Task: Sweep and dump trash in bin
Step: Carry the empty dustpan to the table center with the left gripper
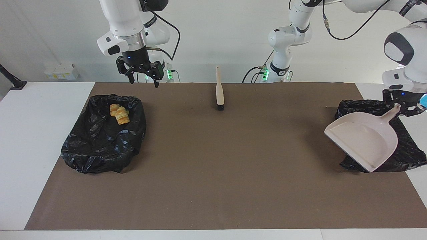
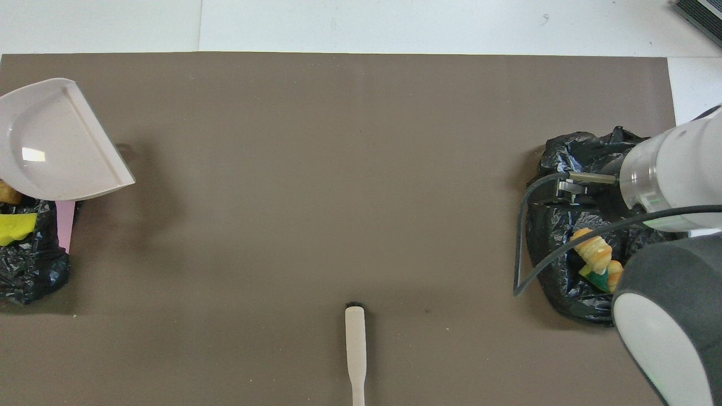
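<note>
Brown mat (image 1: 213,173) bare mid-table, left pincer (image 1: 405,108) clamping dustpan (image 1: 363,140), right pincer (image 1: 144,76) apart.

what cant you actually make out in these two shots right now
- Trash in the bin at the left arm's end: the facing view hides it under the dustpan; overhead, only bits show beside the pan.
- Left pincer: outside the overhead view.
- Right pincer: overhead, hard to tell from the black bag.
- Brush: handle end cut by the overhead view's bottom edge.
</note>
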